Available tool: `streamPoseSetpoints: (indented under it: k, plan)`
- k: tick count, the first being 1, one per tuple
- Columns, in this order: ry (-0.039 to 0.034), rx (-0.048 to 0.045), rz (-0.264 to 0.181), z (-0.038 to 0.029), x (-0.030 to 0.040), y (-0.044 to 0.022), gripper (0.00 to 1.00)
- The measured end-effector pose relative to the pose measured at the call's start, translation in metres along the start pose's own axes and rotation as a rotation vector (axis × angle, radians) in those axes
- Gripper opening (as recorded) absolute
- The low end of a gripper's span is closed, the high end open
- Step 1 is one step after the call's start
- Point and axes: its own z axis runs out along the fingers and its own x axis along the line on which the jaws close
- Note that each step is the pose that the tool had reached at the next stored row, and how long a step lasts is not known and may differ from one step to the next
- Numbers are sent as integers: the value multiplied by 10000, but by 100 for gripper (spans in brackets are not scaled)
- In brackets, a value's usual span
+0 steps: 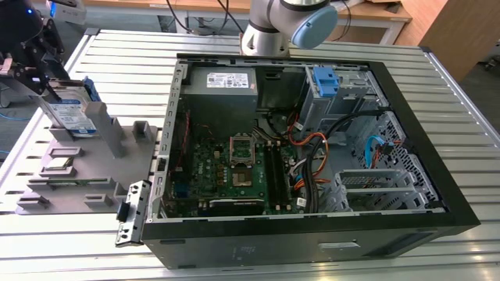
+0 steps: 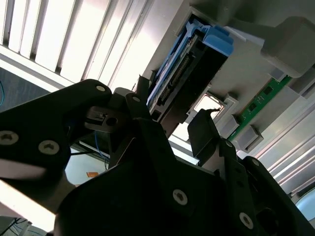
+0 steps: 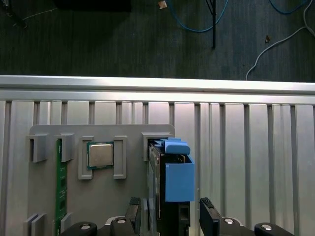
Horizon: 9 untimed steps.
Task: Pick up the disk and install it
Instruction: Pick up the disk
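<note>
We are watching the disk (image 1: 72,114), silver, blue-framed, blue-and-white label, standing upright in the grey holder (image 1: 102,170), our gripper (image 3: 170,204) straddling it, fingers spread apart.

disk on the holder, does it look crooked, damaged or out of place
Nothing stands out: the disk stands upright in its slot on the grey fixture, with the open end effector straddling it.
</note>
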Motion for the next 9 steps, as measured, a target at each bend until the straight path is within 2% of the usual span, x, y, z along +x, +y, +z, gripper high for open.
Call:
streamPoseSetpoints:
  k: [9]
  plan:
    - [1,-1,0,10,1,0,59]
